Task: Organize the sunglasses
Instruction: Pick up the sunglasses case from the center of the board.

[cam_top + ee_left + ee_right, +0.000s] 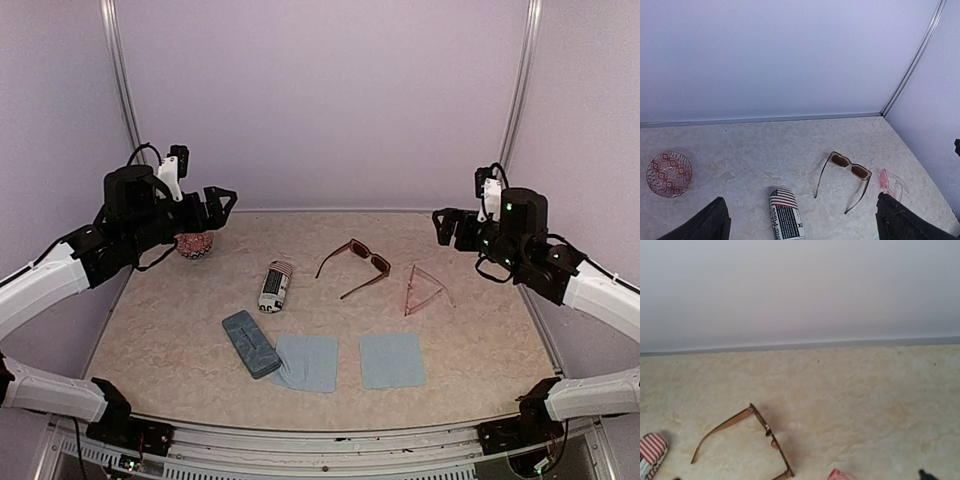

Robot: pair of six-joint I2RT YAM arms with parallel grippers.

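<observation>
The reddish-brown sunglasses (357, 264) lie open at mid-table, arms spread toward the near side. They also show in the left wrist view (850, 168) and the right wrist view (768, 432). The pale-pink sunglasses (422, 288) lie just right of them, seen also in the left wrist view (890, 183) and at the bottom edge of the right wrist view (839, 475). My left gripper (216, 204) hovers open and empty at the far left. My right gripper (446, 226) hovers open and empty at the far right.
A striped flag-print pouch (275, 285) lies left of the brown pair. A blue-grey case (250, 343) and two blue cloths (308, 362) (392, 360) lie toward the near edge. A patterned red bowl (195, 246) sits under the left arm.
</observation>
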